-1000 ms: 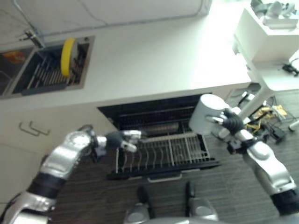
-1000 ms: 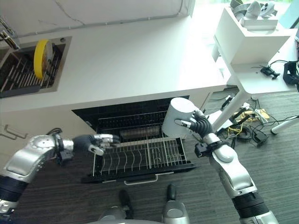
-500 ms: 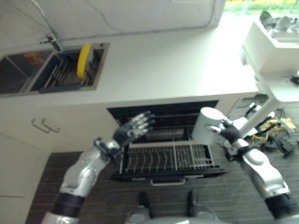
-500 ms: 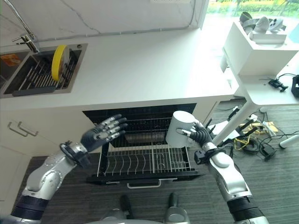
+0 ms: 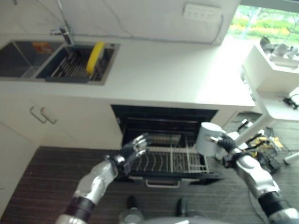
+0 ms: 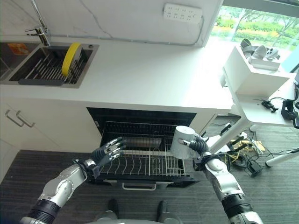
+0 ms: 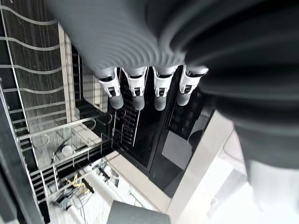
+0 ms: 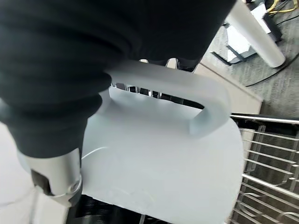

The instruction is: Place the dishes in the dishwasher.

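My right hand point(image 6: 201, 146) is shut on the handle of a white mug point(image 6: 182, 141), which hangs just above the right end of the pulled-out dishwasher rack point(image 6: 140, 164). Up close, the mug point(image 8: 163, 158) has its handle point(image 8: 196, 95) passing under my hand, with rack wires point(image 8: 266, 158) beside it. My left hand point(image 6: 106, 151) is open with fingers point(image 7: 136, 91) straight, over the rack's front left corner and holding nothing. A yellow plate point(image 6: 70, 52) stands on edge in the sink's drying rack point(image 6: 44, 70).
The white counter point(image 6: 154, 70) runs above the open dishwasher point(image 6: 140, 126). A white side table point(image 6: 261, 93) with a box stands at the right, with cables point(image 6: 243, 156) on the floor under it. Cabinet handles point(image 6: 18, 120) are at the left.
The camera has tilted up. My left hand was near the rack's front left edge, rose open, then came down over it. The mug sank towards the rack's right end.
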